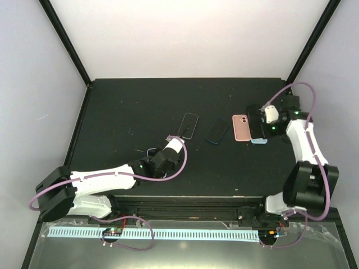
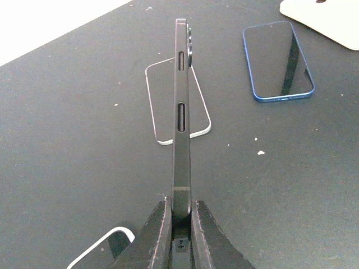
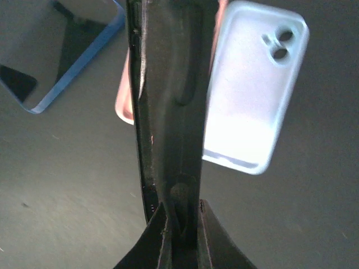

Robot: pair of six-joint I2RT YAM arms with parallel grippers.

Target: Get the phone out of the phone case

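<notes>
Now left end effector (image 2: 180, 212) grips one phone (image 2: 181, 112), right end effector (image 3: 182, 212) one dark case (image 3: 168, 84)

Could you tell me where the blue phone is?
Top view: the blue phone lies just right of mid-table, between the silver-edged phone and the pink phone case.

The left arm (image 1: 106, 176) stretches low from its base toward 2 o'clock, the left gripper (image 2: 180, 208) pinched tight on the end of a dark phone (image 2: 182, 112). The right arm (image 1: 300, 140) reaches toward 11 o'clock, elbow folded, the right gripper (image 3: 180, 210) clamped on a black phone case (image 3: 171, 84).
</notes>
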